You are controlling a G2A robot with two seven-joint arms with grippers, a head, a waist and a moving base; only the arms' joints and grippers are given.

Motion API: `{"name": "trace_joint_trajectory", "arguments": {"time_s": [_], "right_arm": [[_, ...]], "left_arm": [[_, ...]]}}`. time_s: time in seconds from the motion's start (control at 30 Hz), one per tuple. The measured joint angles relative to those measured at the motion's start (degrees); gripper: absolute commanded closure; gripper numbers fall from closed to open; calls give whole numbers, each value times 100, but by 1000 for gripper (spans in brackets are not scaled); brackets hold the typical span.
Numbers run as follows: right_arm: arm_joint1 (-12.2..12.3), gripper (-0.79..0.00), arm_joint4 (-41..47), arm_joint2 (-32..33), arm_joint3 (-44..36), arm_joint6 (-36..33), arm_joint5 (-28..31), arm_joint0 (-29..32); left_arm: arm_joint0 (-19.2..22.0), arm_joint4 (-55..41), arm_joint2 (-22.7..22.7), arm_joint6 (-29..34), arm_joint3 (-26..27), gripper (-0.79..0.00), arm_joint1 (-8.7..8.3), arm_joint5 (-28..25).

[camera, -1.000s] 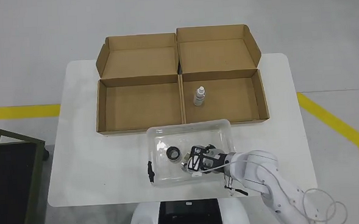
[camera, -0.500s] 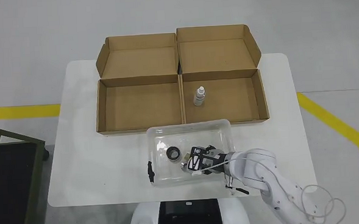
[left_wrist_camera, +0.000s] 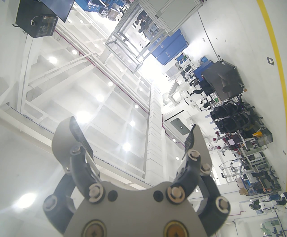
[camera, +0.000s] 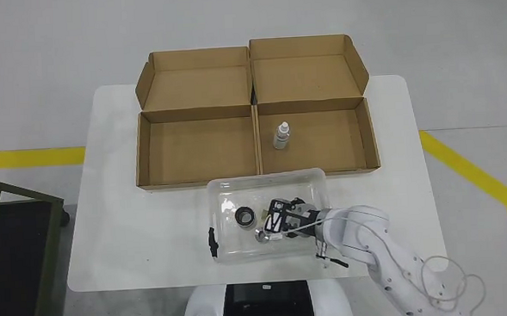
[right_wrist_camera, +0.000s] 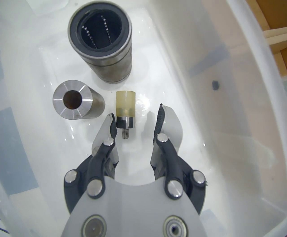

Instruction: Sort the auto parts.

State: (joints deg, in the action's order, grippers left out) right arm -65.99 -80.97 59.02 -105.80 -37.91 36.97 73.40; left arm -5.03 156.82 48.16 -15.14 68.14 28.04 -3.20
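My right gripper [right_wrist_camera: 135, 120] [camera: 271, 227] is inside the clear plastic bin [camera: 310, 177], open, its fingertips on either side of a small cream-capped stud with a threaded end [right_wrist_camera: 125, 110]. One finger [right_wrist_camera: 112, 126] almost touches the stud's metal base. Just beyond lie a steel sleeve with a bore [right_wrist_camera: 77, 103] and a larger linear bearing with a black inner ring [right_wrist_camera: 102, 42] [camera: 246, 216]. My left gripper [left_wrist_camera: 134, 134] is open and empty, pointed up at a ceiling.
Two open cardboard boxes stand behind the bin: the left one [camera: 197, 151] is bare, the right one [camera: 317, 142] holds a small white bottle [camera: 282, 136]. A small black part [camera: 212, 242] lies at the bin's front left corner. The bin's walls [right_wrist_camera: 235, 89] stand clear of my right gripper.
My right gripper has shifted slightly toward the boxes and deeper into the bin, toward the parts. Nothing has been picked up.
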Motion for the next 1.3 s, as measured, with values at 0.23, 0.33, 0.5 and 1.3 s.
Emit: {"name": "trace_joint_trajectory", "arguments": {"time_s": [0.23, 0.33, 0.5, 1.3], "right_arm": [[-1, -336, -60, -160, 87, 64, 207, -85], [-13, -323, -58, -224, 165, 84, 171, -133], [-21, -323, -53, -275, 266, 109, 146, -211], [31, 0, -3, -167, -71, 209, 67, -130]], "left_arm": [[0, 0, 0, 0, 0, -785, 0, 0], [0, 0, 0, 0, 0, -785, 0, 0], [0, 0, 0, 0, 0, -785, 0, 0], [0, 0, 0, 0, 0, -785, 0, 0]]}}
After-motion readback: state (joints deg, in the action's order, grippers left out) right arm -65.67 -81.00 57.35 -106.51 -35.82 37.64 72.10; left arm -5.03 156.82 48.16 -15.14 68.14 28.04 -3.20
